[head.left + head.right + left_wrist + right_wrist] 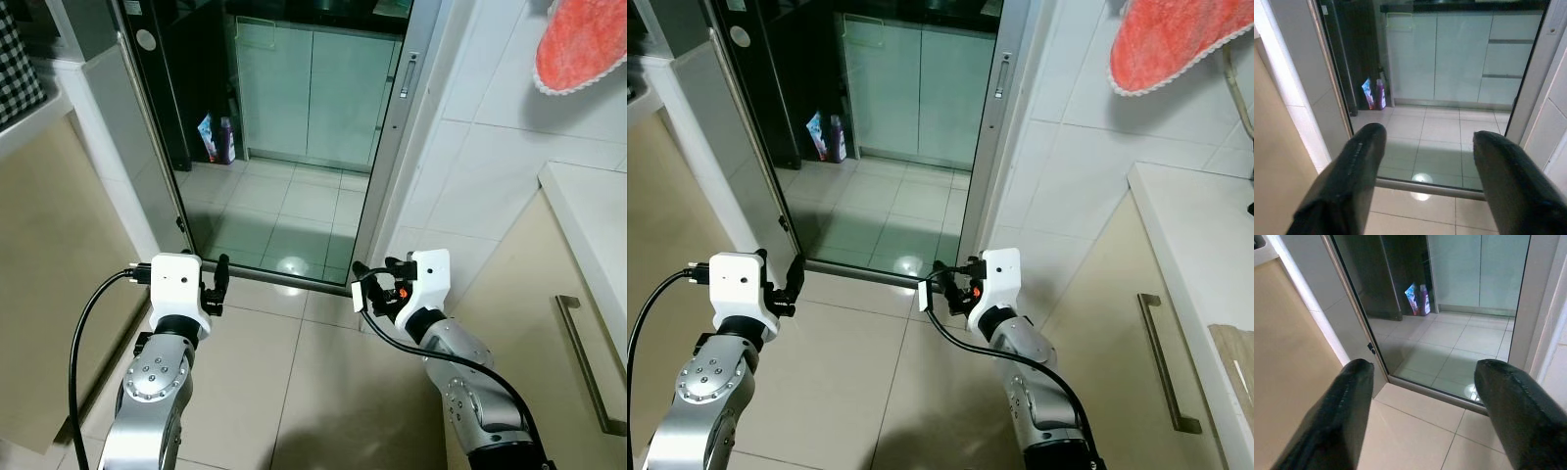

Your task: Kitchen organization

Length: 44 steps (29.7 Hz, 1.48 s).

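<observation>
You are facing a doorway with a silver metal sliding-door frame (390,147); past its threshold strip lies a kitchen floor of pale square tiles (284,211) and a run of pale green glossy floor cabinets (312,93) at the back.

Your left gripper (221,284) is raised in front of you, just short of the threshold, and its two black fingers (1354,174) are spread apart with nothing between them. Your right gripper (370,282) is held up at about the same height, near the foot of the door frame; its fingers (1511,406) are likewise released and hold nothing.

Things that could be tidied stand well ahead of both grippers: a purple plastic bottle (226,140) and, just beside it, a blue and white packet (208,137), both on the kitchen floor against the dark panel to the left of the cabinets.

On your right a white bench (588,220) tops a beige cabinet with a long metal bar handle (586,362). An orange-red cloth with a pale edge (583,44) hangs on the white tiled wall above it. To your left stands a beige cabinet side (49,264).
</observation>
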{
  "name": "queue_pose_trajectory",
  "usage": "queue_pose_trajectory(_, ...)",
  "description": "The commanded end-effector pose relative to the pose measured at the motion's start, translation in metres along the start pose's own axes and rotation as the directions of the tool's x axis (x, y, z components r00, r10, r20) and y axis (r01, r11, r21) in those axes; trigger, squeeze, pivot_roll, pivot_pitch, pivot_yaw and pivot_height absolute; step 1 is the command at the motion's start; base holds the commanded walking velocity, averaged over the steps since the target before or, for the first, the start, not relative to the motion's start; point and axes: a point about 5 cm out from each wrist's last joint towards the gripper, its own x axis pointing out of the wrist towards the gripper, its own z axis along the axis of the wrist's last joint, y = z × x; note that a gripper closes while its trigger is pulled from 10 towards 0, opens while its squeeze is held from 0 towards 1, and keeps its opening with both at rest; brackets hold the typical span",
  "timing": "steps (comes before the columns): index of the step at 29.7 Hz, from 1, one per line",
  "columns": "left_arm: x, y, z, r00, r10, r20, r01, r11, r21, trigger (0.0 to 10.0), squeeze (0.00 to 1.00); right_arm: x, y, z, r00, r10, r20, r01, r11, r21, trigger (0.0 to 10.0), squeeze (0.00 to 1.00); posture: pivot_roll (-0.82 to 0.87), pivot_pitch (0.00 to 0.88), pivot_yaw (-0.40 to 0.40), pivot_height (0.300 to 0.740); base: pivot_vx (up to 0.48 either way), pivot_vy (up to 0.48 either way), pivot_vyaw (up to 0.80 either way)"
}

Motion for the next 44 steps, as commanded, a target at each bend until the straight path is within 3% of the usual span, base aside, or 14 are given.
queue_pose_trajectory(1,-0.001,-0.002,0.002,1.000,-0.013,0.006,0.013,1.000,0.003,10.0,1.00,-0.002,-0.001,0.000,1.000,-0.001,0.004,0.001,1.000,0.001,10.0,1.00,0.01,0.002,-0.022,0.740,0.000,0.000,0.00)
queue_pose_trajectory(10,-0.003,-0.001,0.000,1.000,-0.009,0.000,0.009,1.000,0.011,10.0,1.00,-0.005,0.000,-0.004,1.000,-0.004,0.002,0.004,1.000,0.002,10.0,1.00,0.01,0.000,-0.020,0.740,0.000,0.000,0.00)
queue_pose_trajectory(11,-0.002,-0.002,0.002,1.000,-0.018,0.011,0.018,1.000,0.007,1.3,0.00,-0.004,0.001,0.001,1.000,0.008,0.028,-0.008,1.000,0.012,0.2,0.34,0.01,0.000,-0.018,0.740,0.000,0.000,0.00)
queue_pose_trajectory(12,-0.002,-0.003,0.003,1.000,-0.019,0.014,0.019,1.000,0.006,1.3,0.00,-0.004,0.001,0.002,0.999,0.010,0.034,-0.011,1.000,0.017,0.2,0.34,0.01,0.000,-0.018,0.740,0.000,0.000,0.00)
queue_pose_trajectory(13,-0.002,-0.003,0.004,1.000,-0.017,0.015,0.017,1.000,0.004,0.0,0.00,-0.004,0.000,0.004,0.999,0.014,0.038,-0.015,1.000,0.016,0.0,0.00,0.01,0.001,-0.019,0.740,0.000,0.000,0.00)
queue_pose_trajectory(21,-0.004,0.000,0.004,1.000,-0.005,0.021,0.005,1.000,0.000,0.0,0.00,-0.005,0.003,0.006,0.999,0.018,0.044,-0.018,1.000,0.002,0.0,0.00,0.02,0.000,-0.031,0.740,0.000,0.000,0.00)
queue_pose_trajectory(22,-0.003,0.003,0.009,0.999,0.018,0.036,-0.019,0.999,0.042,0.0,0.00,-0.004,0.010,0.014,0.997,0.055,0.062,-0.053,0.998,-0.038,10.0,0.00,0.01,0.000,-0.035,0.740,0.000,0.000,0.00)
queue_pose_trajectory(23,-0.001,0.005,0.014,0.999,0.018,0.046,-0.021,0.998,0.064,10.0,0.00,-0.004,0.012,0.020,0.994,0.063,0.088,-0.059,0.997,-0.048,10.0,0.00,0.01,0.000,-0.037,0.740,0.000,0.000,0.00)
queue_pose_trajectory(31,0.014,0.015,0.061,0.981,0.022,0.192,-0.045,0.992,0.117,10.0,0.00,0.001,0.027,0.076,0.940,0.142,0.311,-0.088,0.980,-0.179,10.0,0.00,0.01,0.000,-0.045,0.740,0.000,0.000,0.00)
queue_pose_trajectory(34,0.017,0.014,0.078,0.971,0.012,0.239,-0.032,0.996,0.080,10.0,0.00,0.003,0.028,0.097,0.918,0.120,0.378,-0.075,0.989,-0.131,10.0,0.00,0.02,0.000,-0.050,0.740,0.000,0.000,0.00)
queue_pose_trajectory(35,0.018,0.010,0.096,0.946,-0.020,0.323,-0.013,0.995,0.101,10.0,0.00,0.008,0.015,0.115,0.905,-0.037,0.423,0.076,0.994,-0.076,10.0,0.00,0.02,0.000,-0.052,0.740,0.000,0.000,0.00)
queue_pose_trajectory(38,0.020,0.004,0.117,0.913,-0.041,0.407,-0.022,0.989,0.149,10.0,0.00,0.007,0.007,0.136,0.877,-0.102,0.469,0.114,0.993,0.002,10.0,0.00,0.02,0.000,-0.054,0.740,0.000,0.000,0.00)
queue_pose_trajectory(42,0.022,0.003,0.129,0.897,-0.035,0.440,-0.050,0.982,0.180,10.0,0.00,0.006,0.008,0.153,0.860,-0.068,0.506,0.105,0.993,-0.044,10.0,0.00,0.02,0.000,-0.055,0.740,0.000,0.000,0.00)
queue_pose_trajectory(44,0.023,0.007,0.136,0.897,0.007,0.442,-0.098,0.978,0.184,10.0,0.00,0.009,0.012,0.159,0.885,-0.062,0.462,0.107,0.991,-0.074,10.0,0.00,0.02,0.000,-0.061,0.740,0.000,0.000,-0.39)
